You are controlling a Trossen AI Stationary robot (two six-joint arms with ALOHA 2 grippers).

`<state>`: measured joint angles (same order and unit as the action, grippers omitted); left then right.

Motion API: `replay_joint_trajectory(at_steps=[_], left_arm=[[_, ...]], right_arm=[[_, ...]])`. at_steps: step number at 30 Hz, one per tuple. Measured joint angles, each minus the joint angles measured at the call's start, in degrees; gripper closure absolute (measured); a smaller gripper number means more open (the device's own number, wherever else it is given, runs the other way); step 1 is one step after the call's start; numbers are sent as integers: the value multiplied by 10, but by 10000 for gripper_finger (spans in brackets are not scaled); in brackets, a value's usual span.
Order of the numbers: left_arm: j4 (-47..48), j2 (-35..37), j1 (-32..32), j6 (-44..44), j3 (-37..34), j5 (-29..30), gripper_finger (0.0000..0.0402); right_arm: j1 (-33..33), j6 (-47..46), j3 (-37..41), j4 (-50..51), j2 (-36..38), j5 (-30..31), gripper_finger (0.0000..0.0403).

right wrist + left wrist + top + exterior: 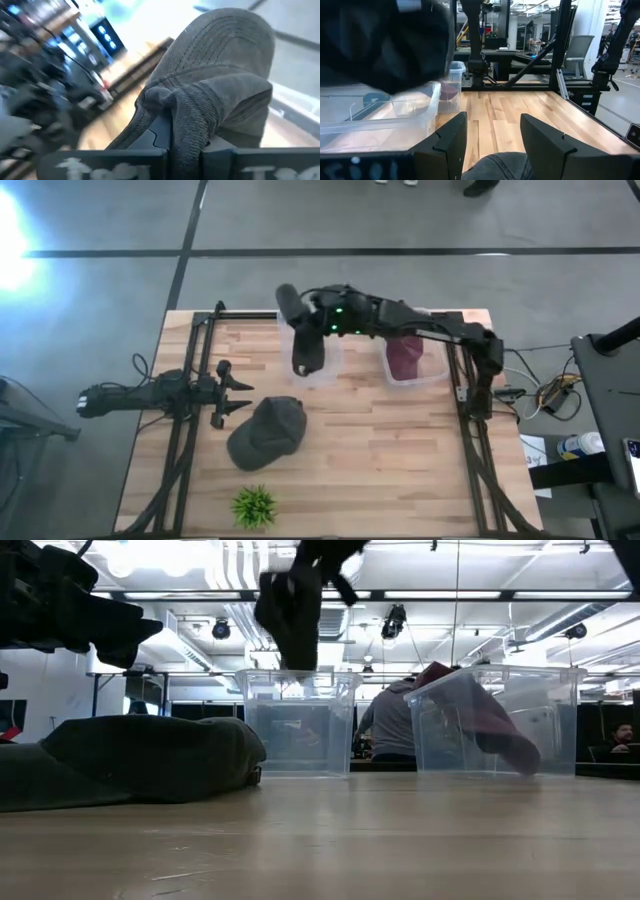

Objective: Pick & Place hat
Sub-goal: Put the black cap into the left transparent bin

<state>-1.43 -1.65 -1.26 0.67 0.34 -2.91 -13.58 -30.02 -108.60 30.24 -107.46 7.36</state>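
A dark grey hat (306, 348) hangs from my right gripper (318, 320) above the left clear bin (322, 372); in the low view the hat (290, 615) is just over that bin's rim (300, 675). The right gripper is shut on it. A second grey cap (267, 431) lies on the table by its underside. My left gripper (236, 394) is open just left of that cap, with its fingers (447, 142) above the cap's edge (500, 165) and not touching it. A maroon hat (405, 357) lies in the right clear bin (500, 720). My right gripper (187, 145) pinches a bunched fold of the dark grey hat's fabric (192, 117) between its two fingers. The fingers point more sideways than down. The hat (290, 615) is lifted clear and hangs below the fingers over the left bin.
Two clear bins stand side by side at the table's far edge. A small green plant (254, 506) stands near the near edge. Dark frame rails (185, 430) run along the table's left and right sides. People sit in the room beyond the table (392, 725).
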Motion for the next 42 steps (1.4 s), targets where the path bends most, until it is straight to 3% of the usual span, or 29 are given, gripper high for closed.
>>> replay_joint_trajectory(at_steps=[8, 15, 21, 33, 38, 42], left_arm=[[0, 0, 0, 0, 0, 0, 223], [0, 0, 0, 0, 0, 0, 223], [0, 0, 0, 0, 0, 0, 223], [0, 0, 0, 0, 0, 0, 223], [0, 0, 0, 0, 0, 0, 223], [0, 0, 0, 0, 0, 0, 223]], right_arm=[[-40, -3, 0, 63, -83, 2, 394], [-47, 1, 0, 91, -133, -130, 394], [-30, 2, 0, 123, -125, -108, 391], [-24, 40, -5, 118, -16, 45, 257], [-16, 71, -5, 119, 6, 2, 224], [44, 157, -7, 142, 12, -57, 216]])
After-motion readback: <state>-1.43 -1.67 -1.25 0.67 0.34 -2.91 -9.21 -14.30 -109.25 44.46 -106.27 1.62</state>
